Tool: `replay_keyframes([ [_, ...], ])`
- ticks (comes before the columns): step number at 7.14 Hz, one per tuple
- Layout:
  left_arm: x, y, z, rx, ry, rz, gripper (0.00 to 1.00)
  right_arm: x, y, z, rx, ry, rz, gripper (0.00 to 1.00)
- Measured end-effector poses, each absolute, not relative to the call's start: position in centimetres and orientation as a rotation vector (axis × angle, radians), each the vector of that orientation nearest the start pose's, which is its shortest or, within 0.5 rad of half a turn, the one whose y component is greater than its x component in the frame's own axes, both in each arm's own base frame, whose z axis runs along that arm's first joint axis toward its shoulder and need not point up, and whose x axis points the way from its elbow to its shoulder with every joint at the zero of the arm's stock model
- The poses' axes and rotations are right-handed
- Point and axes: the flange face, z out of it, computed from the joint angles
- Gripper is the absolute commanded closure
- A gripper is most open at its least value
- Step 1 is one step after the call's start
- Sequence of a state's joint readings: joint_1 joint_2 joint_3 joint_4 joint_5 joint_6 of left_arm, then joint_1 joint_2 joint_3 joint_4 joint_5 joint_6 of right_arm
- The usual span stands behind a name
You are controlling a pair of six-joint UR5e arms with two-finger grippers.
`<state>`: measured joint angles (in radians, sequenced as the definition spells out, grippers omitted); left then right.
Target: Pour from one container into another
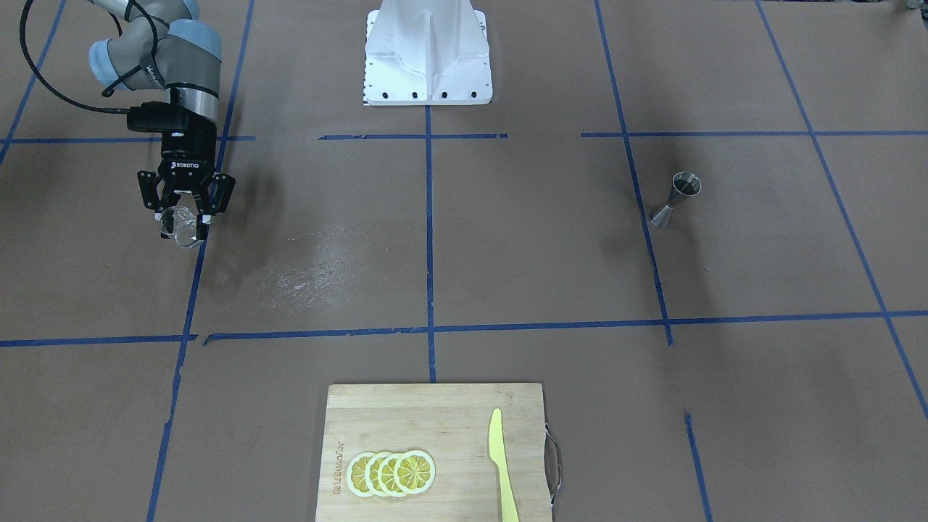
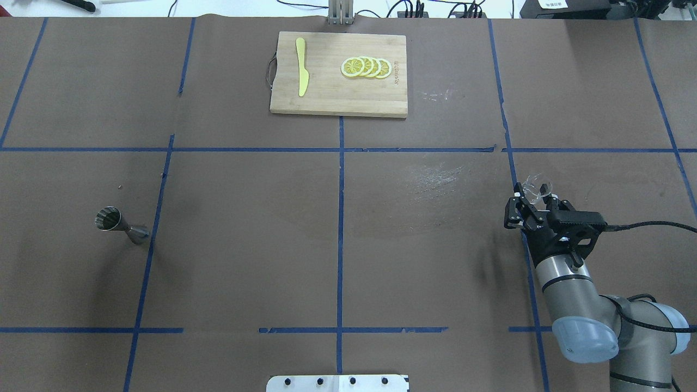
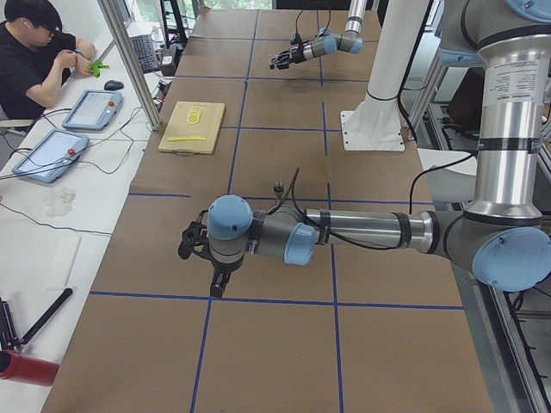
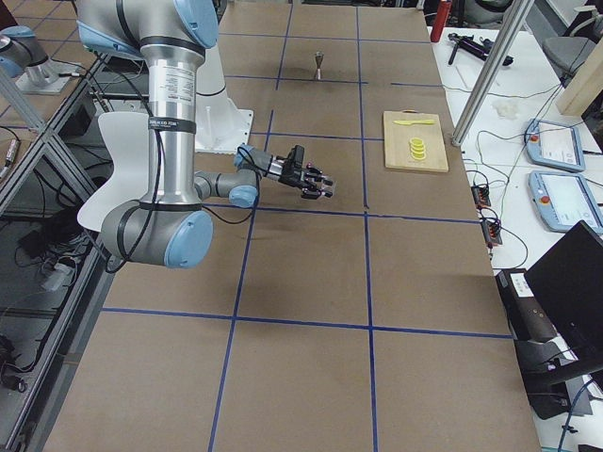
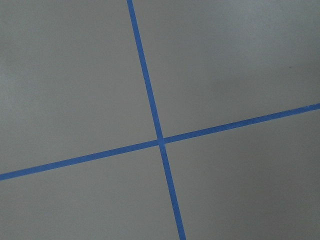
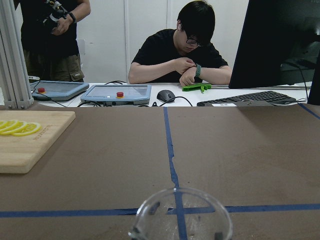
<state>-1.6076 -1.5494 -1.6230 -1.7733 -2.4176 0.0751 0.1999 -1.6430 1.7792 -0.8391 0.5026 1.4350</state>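
- Gripping the glass cup [image 1: 181, 226] with the right gripper [image 1: 185, 217], fingers closed on its wall, on the robot's right side of the table [image 1: 507, 254]; apparently lifted clear of the surface.
- No telling through the clear glass whether holding any liquid.
- Pick-up therefore judged done; pouring apparently over.
- Nothing now near the steel jigger [image 1: 676, 199]: standing upright, well apart from the cup, on the robot's left side beside a blue tape line.
- Left to do, by judgement: setting the cup down close by, then letting go of it.
- Left gripper [image 3: 213, 275]: hanging above a tape cross, seen only from the side; impossible to tell whether open or closed.
- At the operators' edge, clear of the route: a cutting board [image 1: 435, 420] with lemon slices [image 1: 391, 473] and a yellow knife [image 1: 500, 464].
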Motion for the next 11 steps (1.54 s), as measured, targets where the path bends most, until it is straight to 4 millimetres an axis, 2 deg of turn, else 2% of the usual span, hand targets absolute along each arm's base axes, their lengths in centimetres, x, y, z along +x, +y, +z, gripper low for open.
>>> replay_keyframes([
  [1,-7.7,-49.3,61.6,0.266,0.830,0.135,0.00,-41.0,-30.3,49.8,1.133,-0.594,0.521,1.00],
  [2,-7.7,-49.3,61.6,0.267,0.830,0.135,0.00,-41.4,-29.9,50.5,1.139,-0.592,0.524,0.87],
  [3,-7.6,-49.3,61.6,0.267,0.830,0.136,0.00,-41.7,-29.4,50.9,1.137,-0.599,0.527,0.85],
  [4,-7.6,-49.3,61.5,0.268,0.830,0.137,0.00,-42.0,-29.1,51.1,1.135,-0.604,0.527,0.78],
  [11,-7.6,-49.4,61.3,0.273,0.829,0.139,0.00,-43.1,-27.7,54.4,1.126,-0.594,0.518,0.75],
])
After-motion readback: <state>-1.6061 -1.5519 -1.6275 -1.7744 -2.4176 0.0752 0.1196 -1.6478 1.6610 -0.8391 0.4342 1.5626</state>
